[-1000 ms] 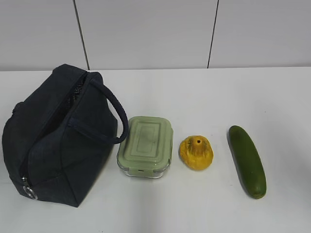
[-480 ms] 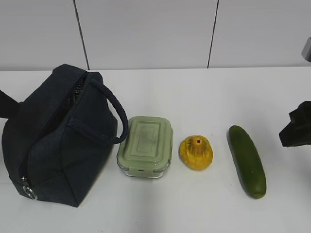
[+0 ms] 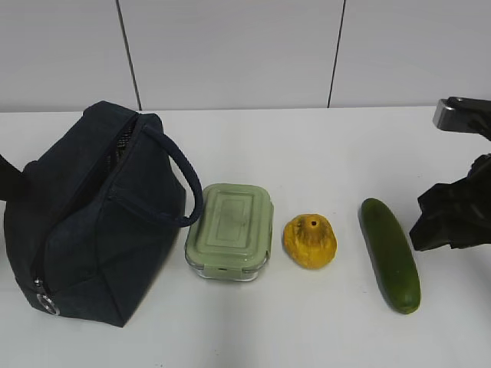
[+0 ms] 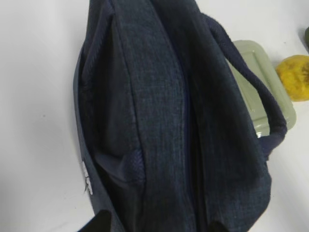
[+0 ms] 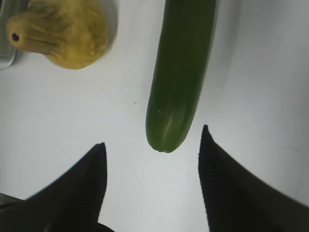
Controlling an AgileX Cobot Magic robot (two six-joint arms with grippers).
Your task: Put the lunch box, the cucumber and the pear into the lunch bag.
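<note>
1. White tabletop (image 3: pixel 307 146) against a pale panelled wall carries everything in a row: the boxy dark navy fabric lunch bag (image 3: pixel 92 222) at the left, then the clear glass lunch box with a sage-green clip lid (image 3: pixel 230 230) just beside it, the small bumpy yellow-orange pear (image 3: pixel 310 241), and the long dark green cucumber (image 3: pixel 391 253) furthest right.
2. None of the three items is in the bag, so the whole task looks left to do. The zipper seems partly parted at the far end, where mesh lining shows; I cannot tell whether the gap is wide enough.
3. The right claw (image 5: pixel 152 159) hangs spread wide, one finger to each side of the cucumber's rounded end, touching nothing. Judging by that, the cucumber is the likely first pick.
4. The left claw sits over the bag's top; only dark corners of it show at the bottom edge of the left wrist view, so whether it is spread or pressed together I cannot tell.
</note>
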